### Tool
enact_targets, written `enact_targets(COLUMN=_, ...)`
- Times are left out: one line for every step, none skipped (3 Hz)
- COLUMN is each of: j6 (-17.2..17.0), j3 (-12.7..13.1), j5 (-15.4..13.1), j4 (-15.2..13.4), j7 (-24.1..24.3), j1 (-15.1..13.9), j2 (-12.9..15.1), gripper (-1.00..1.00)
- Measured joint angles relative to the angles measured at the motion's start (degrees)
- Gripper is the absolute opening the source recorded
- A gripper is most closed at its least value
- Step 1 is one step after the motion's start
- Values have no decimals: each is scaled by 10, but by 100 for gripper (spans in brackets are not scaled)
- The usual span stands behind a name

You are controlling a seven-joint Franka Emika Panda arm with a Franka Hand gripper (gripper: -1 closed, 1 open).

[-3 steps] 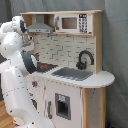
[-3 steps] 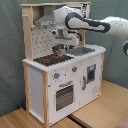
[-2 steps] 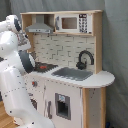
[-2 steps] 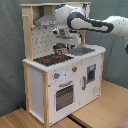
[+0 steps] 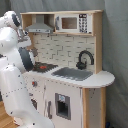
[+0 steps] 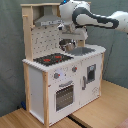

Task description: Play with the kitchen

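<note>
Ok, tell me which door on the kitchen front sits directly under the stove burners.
The oven door, the wide one with a horizontal handle, below the knobs. The taller narrow door sits under the sink instead.

A robot test space, a lab or studio, not a home; a plain grey curtain hangs behind everything in both exterior views, with no walls, windows or furniture of a lived-in room; the only kitchen here is a toy one, white and light wood, with a grey hood, a painted microwave, a tile-print back, red burners, a sink with a black faucet and a small oven door; it stands alone on a bare wooden platform; a white arm reaches over it in the second exterior view.
</note>
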Motion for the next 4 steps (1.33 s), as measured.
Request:
enact_targets(j6=1, j3=0, j5=-19, j4=-46, j7=1, j1=5, j2=29, gripper=-100)
enact_targets(j6=7, j3=0, j5=-38, j4=-88, j7=5, j1=14, j2=61, gripper=-100)
enact_targets(j6=24, j3=1, j5=-58, j4=-138, j7=16, j1=28, j2=98, gripper=-100)
enact_targets(j6=49, j3=1, j5=-76, j4=-193, j7=31, j1=43, j2=134, gripper=-100)
